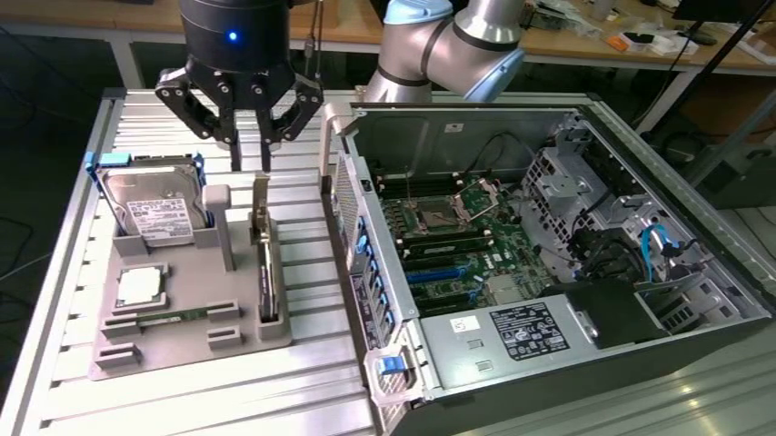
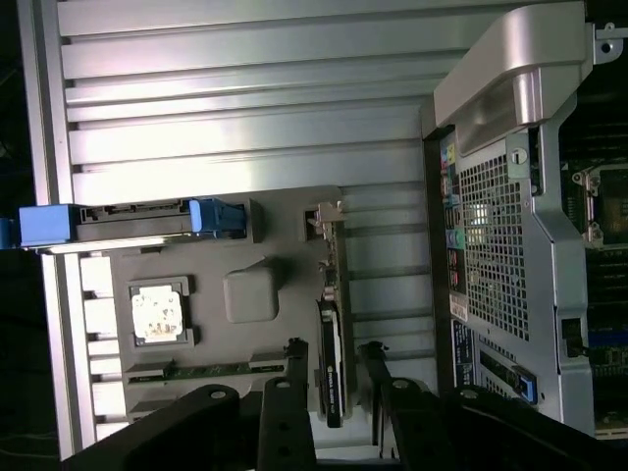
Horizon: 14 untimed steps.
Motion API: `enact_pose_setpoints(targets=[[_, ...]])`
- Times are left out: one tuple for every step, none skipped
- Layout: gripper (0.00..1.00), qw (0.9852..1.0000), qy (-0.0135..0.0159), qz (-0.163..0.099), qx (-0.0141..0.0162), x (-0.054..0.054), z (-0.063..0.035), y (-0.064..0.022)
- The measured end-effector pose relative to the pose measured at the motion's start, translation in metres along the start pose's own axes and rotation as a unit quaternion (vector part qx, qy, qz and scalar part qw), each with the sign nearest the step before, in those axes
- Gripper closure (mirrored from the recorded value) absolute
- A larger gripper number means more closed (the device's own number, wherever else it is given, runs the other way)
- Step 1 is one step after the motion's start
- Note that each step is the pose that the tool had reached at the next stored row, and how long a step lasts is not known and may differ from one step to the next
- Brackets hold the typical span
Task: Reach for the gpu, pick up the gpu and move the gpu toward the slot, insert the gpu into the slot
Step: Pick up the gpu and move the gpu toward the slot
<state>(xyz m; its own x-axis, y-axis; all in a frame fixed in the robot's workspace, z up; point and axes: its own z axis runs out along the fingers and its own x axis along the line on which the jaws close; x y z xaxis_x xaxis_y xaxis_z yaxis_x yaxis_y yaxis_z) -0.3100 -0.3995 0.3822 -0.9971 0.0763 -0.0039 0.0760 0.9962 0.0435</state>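
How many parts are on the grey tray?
4: silver hard drive in blue frame at one end, square silver processor chip beside it, narrow green memory stick beyond, thin black gpu card on edge toward the computer case.

The gpu (image 1: 263, 263) is stood on edge in a grey holder (image 1: 194, 356) on the slatted surface (image 1: 206, 404). Open air is left above it, where the claw (image 1: 249, 156) is poised with its fingers parted. Toward the exterior view's left, the card is crowded by a grey block (image 1: 218, 213) and an upright hard drive (image 1: 152, 211). Toward the right, a narrow lane is bounded by the perforated rear wall (image 1: 354, 245) of the computer case (image 1: 728, 272), whose motherboard (image 1: 455, 245) is exposed from above.
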Motion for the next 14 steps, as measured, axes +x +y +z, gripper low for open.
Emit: enact_pose_setpoints(targets=[[0.64,1.0000,0.0000,0.000,0.0000,0.0000,0.0000,0.0000],[0.58,1.0000,0.0000,0.000,-0.0001,0.0000,0.0000,0.0000],[0.52,1.0000,0.0000,0.000,-0.0001,0.0000,0.0000,0.0000],[0.52,1.0000,0.0000,0.000,-0.0002,0.0000,0.0000,0.0000],[0.46,1.0000,0.0000,0.000,-0.0002,0.0000,0.0000,0.0000],[0.40,1.0000,0.0000,0.000,-0.0002,0.0000,0.0000,0.0000],[0.40,1.0000,0.0000,0.000,-0.0002,0.0000,0.0000,0.0000],[0.34,1.0000,0.0000,0.000,-0.0002,0.0000,0.0001,0.0000],[0.34,1.0000,0.0000,0.000,-0.0003,0.0000,0.0005,-0.0001],[0.34,1.0000,0.0000,0.000,-0.0003,0.0000,0.0016,-0.0001],[0.34,1.0000,0.0001,-0.001,-0.0002,0.0000,0.0029,-0.0002],[0.34,1.0000,0.0004,-0.002,-0.0002,0.0000,0.0044,-0.0002],[0.34,1.0000,0.0007,-0.003,-0.0002,0.0000,0.0058,-0.0003],[0.34,1.0000,0.0012,-0.005,-0.0002,0.0000,0.0082,-0.0004]])
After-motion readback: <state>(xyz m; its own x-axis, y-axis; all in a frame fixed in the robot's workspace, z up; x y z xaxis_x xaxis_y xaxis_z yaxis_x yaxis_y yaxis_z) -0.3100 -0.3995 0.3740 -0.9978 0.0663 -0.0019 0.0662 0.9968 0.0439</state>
